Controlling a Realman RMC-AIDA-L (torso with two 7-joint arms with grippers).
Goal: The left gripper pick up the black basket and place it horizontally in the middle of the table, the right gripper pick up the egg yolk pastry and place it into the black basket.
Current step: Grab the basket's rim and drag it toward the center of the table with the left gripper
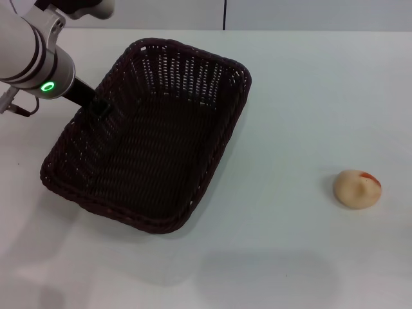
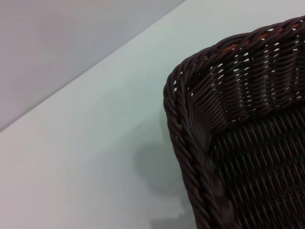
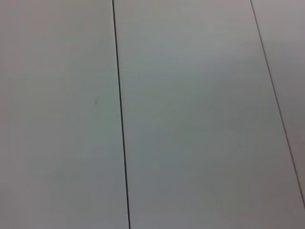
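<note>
The black basket lies at an angle on the left half of the white table, empty inside. My left gripper reaches in from the upper left and is shut on the basket's left long rim. The left wrist view shows one rounded corner of the basket with a shadow on the table beside it. The egg yolk pastry, cream with a reddish patch, sits alone on the table at the right. My right gripper is out of view; the right wrist view shows only plain grey panels.
The table's far edge runs along the top of the head view, with a wall behind it. Bare white table lies between the basket and the pastry.
</note>
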